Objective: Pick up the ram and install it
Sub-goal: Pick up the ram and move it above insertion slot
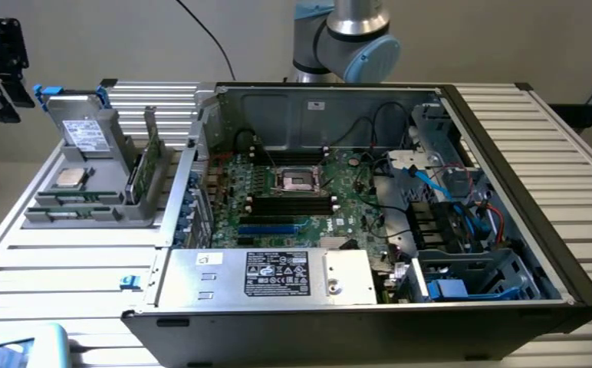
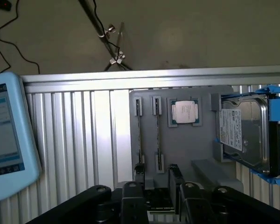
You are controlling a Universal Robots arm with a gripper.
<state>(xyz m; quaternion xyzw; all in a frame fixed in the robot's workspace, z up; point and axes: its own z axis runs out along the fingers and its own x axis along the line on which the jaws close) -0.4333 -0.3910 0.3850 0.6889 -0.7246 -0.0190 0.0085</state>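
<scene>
Two ram sticks stand on edge in a grey parts holder (image 2: pixel 177 149); from the wrist they look like thin lines, the ram (image 2: pixel 139 135) and a second stick (image 2: pixel 157 135). In the exterior view the green ram (image 1: pixel 149 167) stands upright in that holder (image 1: pixel 91 207), on that view's left beside the open computer case (image 1: pixel 501 153). My gripper (image 2: pixel 157 173) hangs high over the holder, its black fingers (image 2: pixel 140 175) apart and nothing between them. Seen from outside, the gripper (image 1: pixel 8 103) is at the far upper left, well above the holder.
The holder also carries a CPU (image 2: pixel 184 113) and a silver hard drive (image 2: pixel 245 135) in a blue bracket. On the motherboard, black memory slots (image 1: pixel 291 203) lie below the CPU socket (image 1: pixel 299 180). A light-blue tablet (image 2: pixel 9 140) lies on the slatted table.
</scene>
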